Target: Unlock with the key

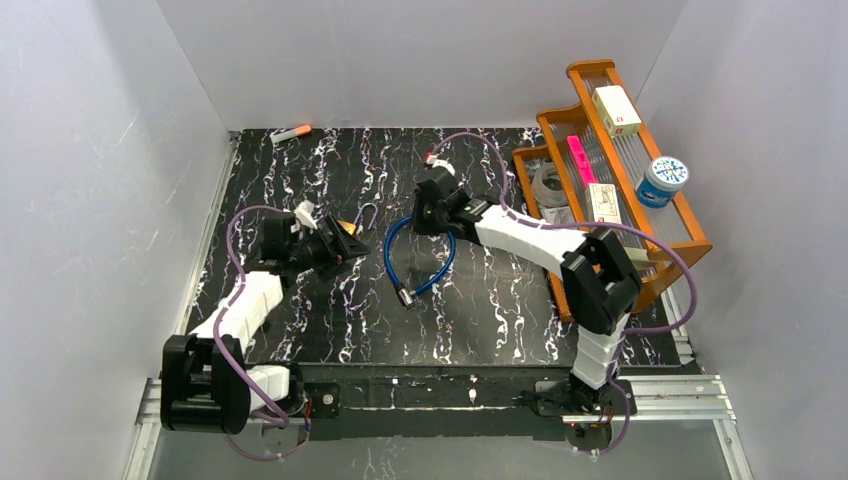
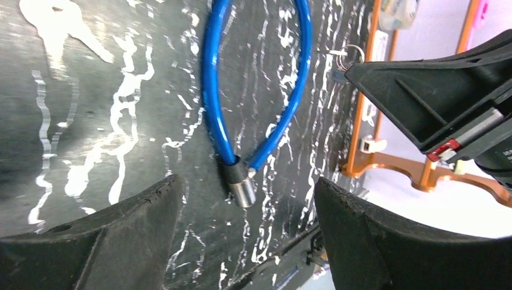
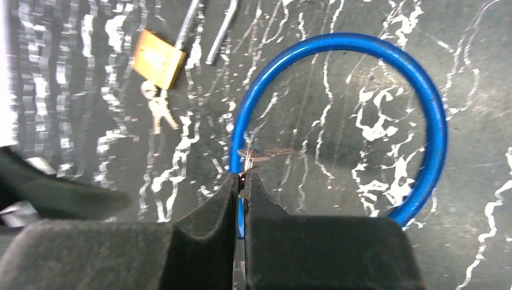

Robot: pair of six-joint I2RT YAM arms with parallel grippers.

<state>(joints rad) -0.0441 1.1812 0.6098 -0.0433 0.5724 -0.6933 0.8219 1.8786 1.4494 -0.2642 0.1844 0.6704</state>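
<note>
A blue cable lock (image 1: 421, 256) lies looped on the black marbled table, its metal cylinder end (image 1: 405, 295) toward the front. My right gripper (image 1: 424, 218) hovers over the loop's far side and is shut on a small key (image 3: 265, 153) with its ring just past the fingertips (image 3: 243, 176). In the left wrist view the key and ring (image 2: 346, 59) show at the tip of the right gripper (image 2: 435, 90). My left gripper (image 1: 343, 246) is open and empty, left of the loop. The cylinder (image 2: 243, 192) lies between and beyond its fingers (image 2: 151, 205).
A brass padlock (image 3: 158, 58) with its own keys (image 3: 158, 112) lies beside the left gripper (image 1: 350, 228). An orange wire rack (image 1: 690, 245) with boxes, tape and a pink marker stands at the right. An orange-tipped marker (image 1: 290, 132) lies at the back left.
</note>
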